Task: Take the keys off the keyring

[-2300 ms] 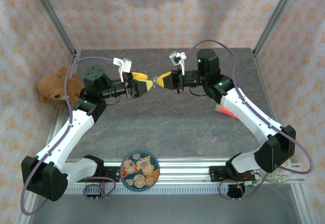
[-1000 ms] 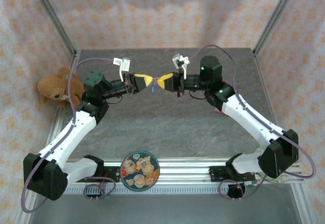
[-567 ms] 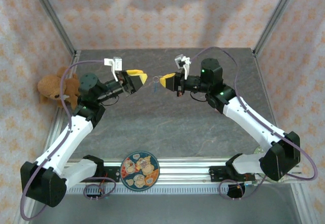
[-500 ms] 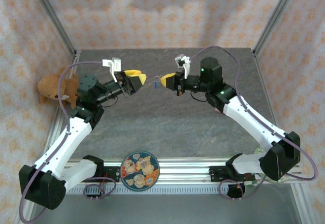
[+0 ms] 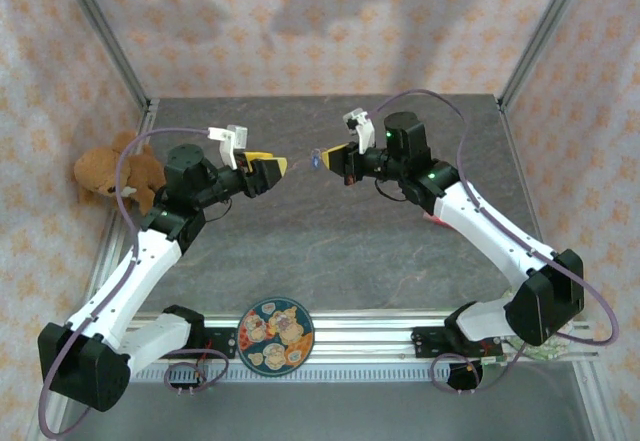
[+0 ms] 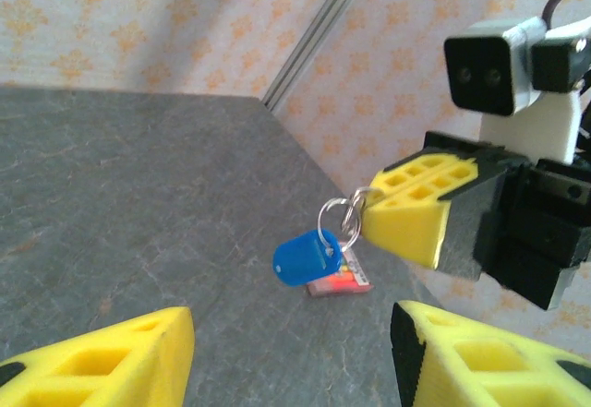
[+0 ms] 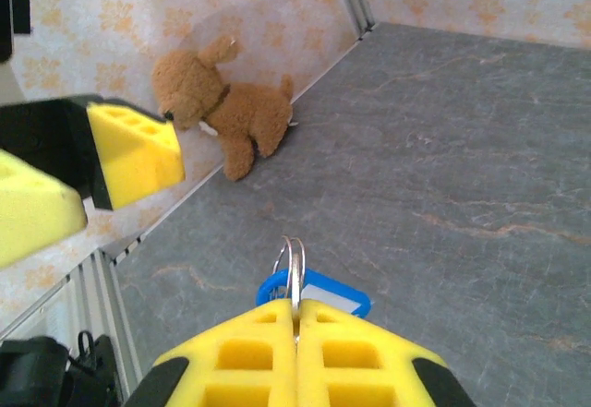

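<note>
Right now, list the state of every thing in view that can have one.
left gripper: open, nothing between its fingers.
right gripper: shut on the keyring's metal ring.
keyring: held in the air, blue tag dangling below the ring.
teddy bear: at rest, touched by neither gripper.
plate: lying flat, patterned face up.

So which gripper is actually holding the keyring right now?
The right gripper: its fingers are shut on the keyring at its metal ring, blue tag dangling. The left gripper has its fingers spread apart, holding nothing.
</note>
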